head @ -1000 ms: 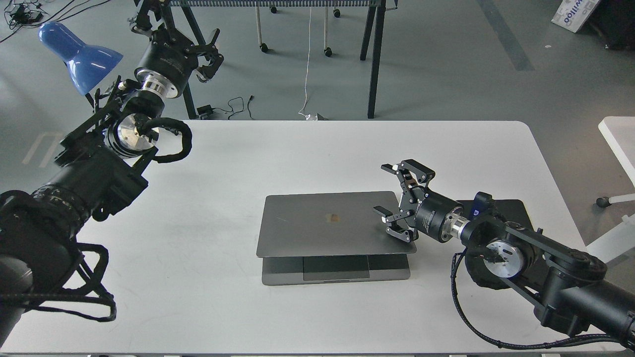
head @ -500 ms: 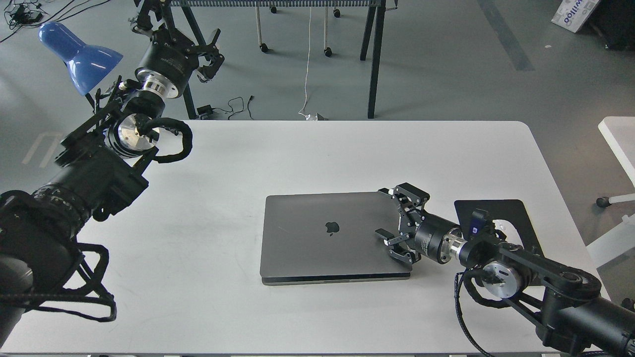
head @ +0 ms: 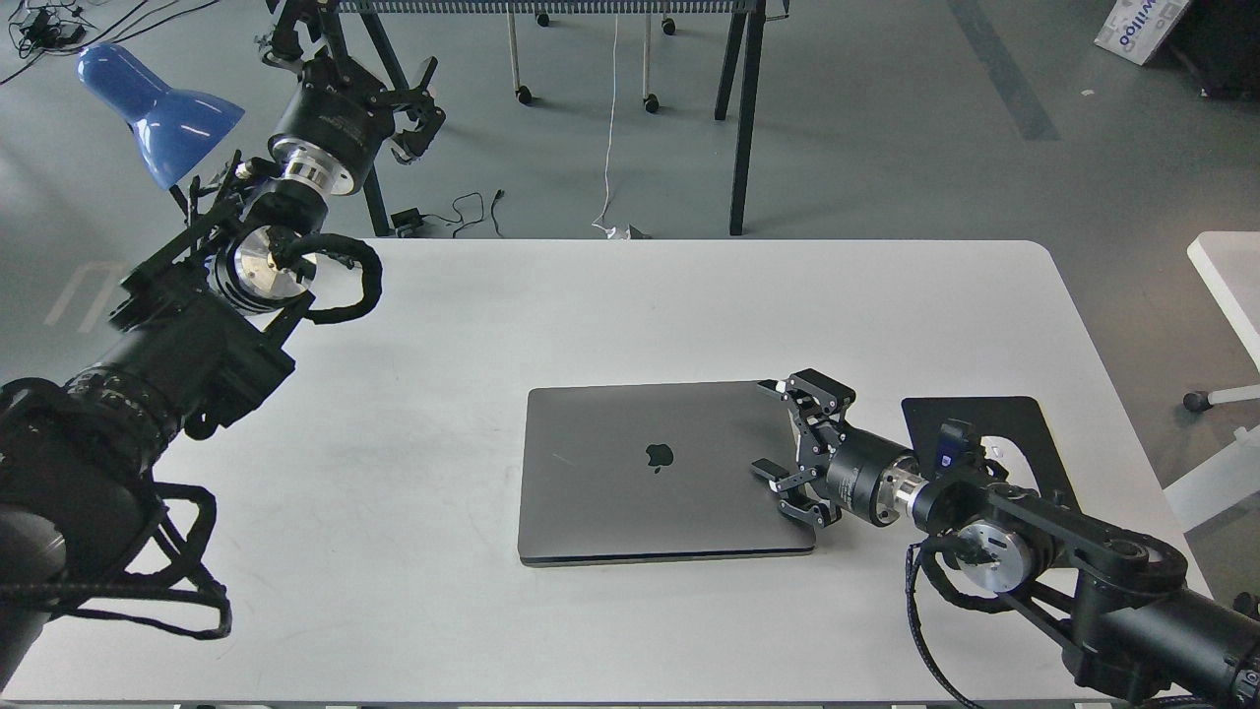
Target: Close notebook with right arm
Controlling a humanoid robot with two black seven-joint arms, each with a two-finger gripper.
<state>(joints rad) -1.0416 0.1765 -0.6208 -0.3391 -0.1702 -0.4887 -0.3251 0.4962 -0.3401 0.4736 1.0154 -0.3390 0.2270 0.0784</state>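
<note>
Notebook (head: 664, 473) lid: propped at shallow angle a second ago, trackpad and palm rest showing beneath; now flat on base, dark logo facing up. Thin gap at front edge half a second ago, now seems fully shut. Right gripper (head: 787, 433), fingers spread, dropped with lid onto its right edge, then slid slightly rightward. Mouse pad (head: 1024, 423) more exposed as right arm (head: 1073, 561) lowered.

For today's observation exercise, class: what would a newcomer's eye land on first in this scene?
The closed grey notebook lying flat in the middle of the white table draws the eye first, with the right arm's open end effector over its right edge. Next comes the bright blue lamp at the far left, beside the raised left end effector.
</note>
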